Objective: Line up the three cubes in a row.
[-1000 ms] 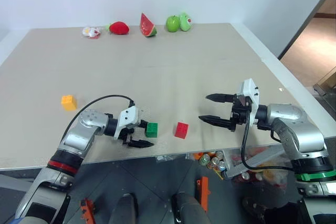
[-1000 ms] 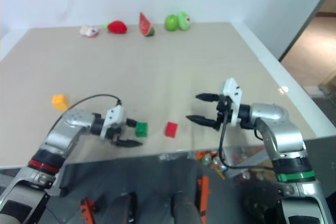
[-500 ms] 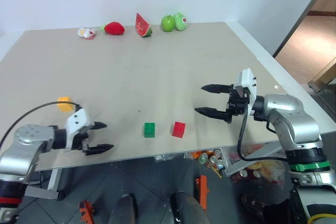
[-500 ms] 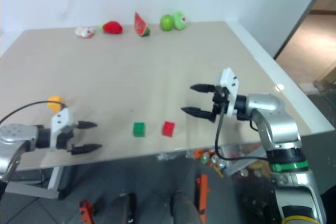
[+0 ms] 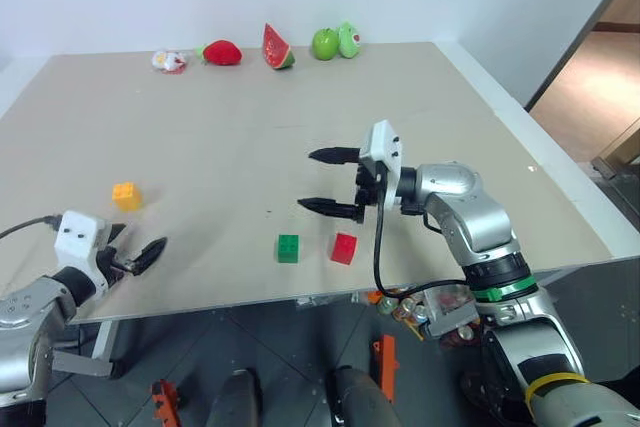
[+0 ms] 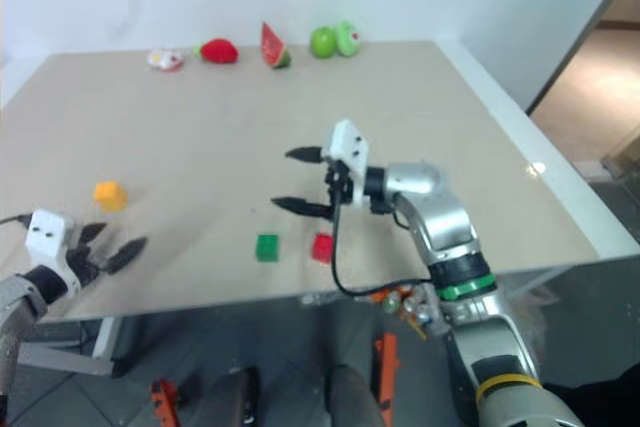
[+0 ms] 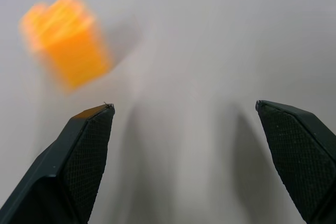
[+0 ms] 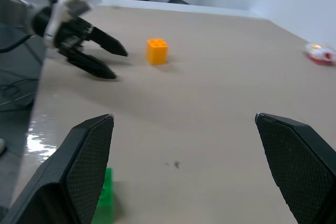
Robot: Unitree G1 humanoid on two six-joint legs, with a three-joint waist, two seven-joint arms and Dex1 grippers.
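While both pincers stand wide and empty, the yellow-orange cube (image 5: 127, 195) lies just ahead of the left pincer (image 5: 138, 256). Green cube (image 5: 288, 248) and red cube (image 5: 344, 247) sit side by side below the right pincer (image 5: 331, 182). Judged light, rigid, smooth; grip opposite flat sides.
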